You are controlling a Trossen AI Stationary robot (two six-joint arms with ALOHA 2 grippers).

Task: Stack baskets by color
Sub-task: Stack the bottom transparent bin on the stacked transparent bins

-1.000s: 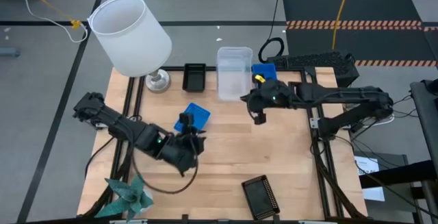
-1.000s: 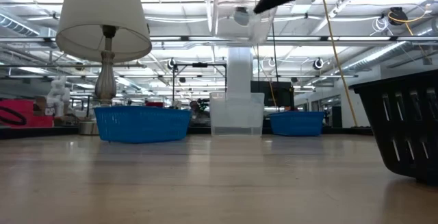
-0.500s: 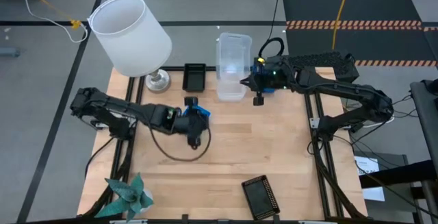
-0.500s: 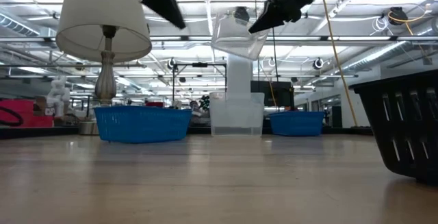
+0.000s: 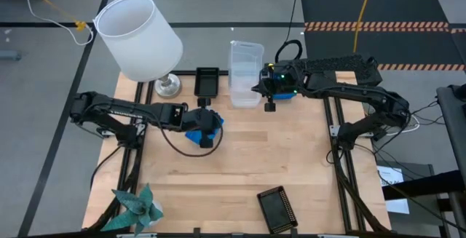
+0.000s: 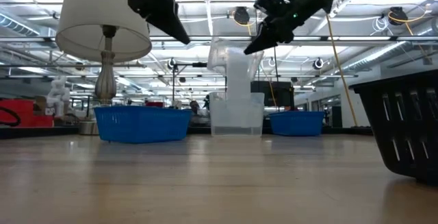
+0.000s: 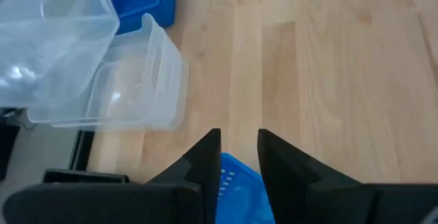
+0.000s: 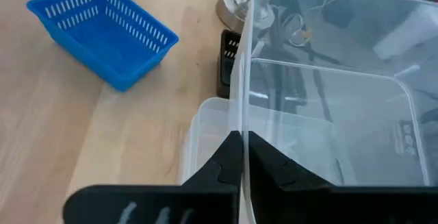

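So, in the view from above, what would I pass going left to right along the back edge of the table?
White lampshade → black basket → clear baskets, the upper one held by the right gripper → blue basket, mostly hidden under that arm.

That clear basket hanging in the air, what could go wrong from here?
The right gripper pinches only one thin wall of the raised clear basket, so it might slip or tilt. It hangs off-centre over the clear basket on the table and might catch the rim instead of nesting. The left gripper works close by, above a blue basket.
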